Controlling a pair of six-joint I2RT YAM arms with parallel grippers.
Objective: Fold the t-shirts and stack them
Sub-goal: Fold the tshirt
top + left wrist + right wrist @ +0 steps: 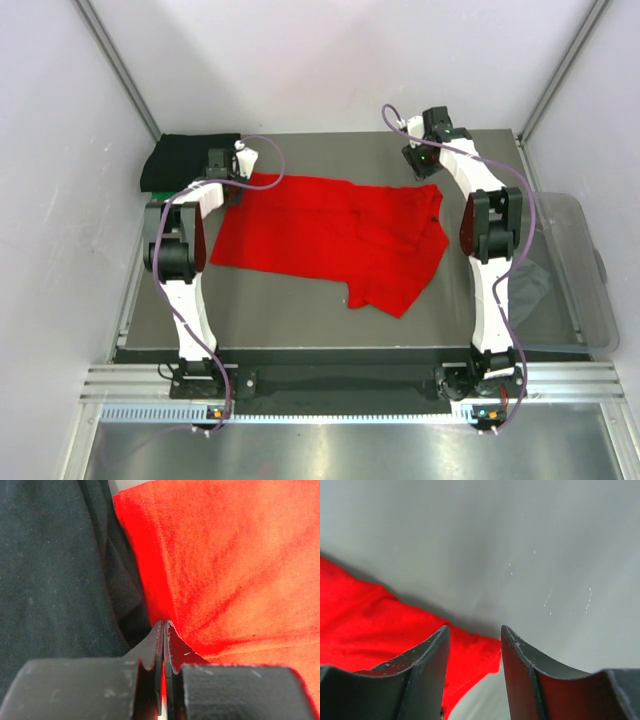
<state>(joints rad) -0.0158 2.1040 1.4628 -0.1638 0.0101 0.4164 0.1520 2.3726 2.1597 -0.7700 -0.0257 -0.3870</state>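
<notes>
A large red t-shirt (330, 235) lies spread across the middle of the table. At its back left corner, my left gripper (238, 183) is shut on the red t-shirt's edge (235, 565), with red cloth showing between the jaws (164, 625). A black t-shirt (185, 160) lies folded at the back left, right beside that corner (55, 570). My right gripper (425, 162) hovers open over the shirt's back right corner (474, 627). That red corner (475, 652) lies on the table below the gap between the fingers, untouched.
A clear plastic bin (585, 300) stands off the table's right edge with grey cloth (535, 285) inside. White walls and metal posts enclose the back and sides. Bare grey table (300, 310) lies in front of the red shirt.
</notes>
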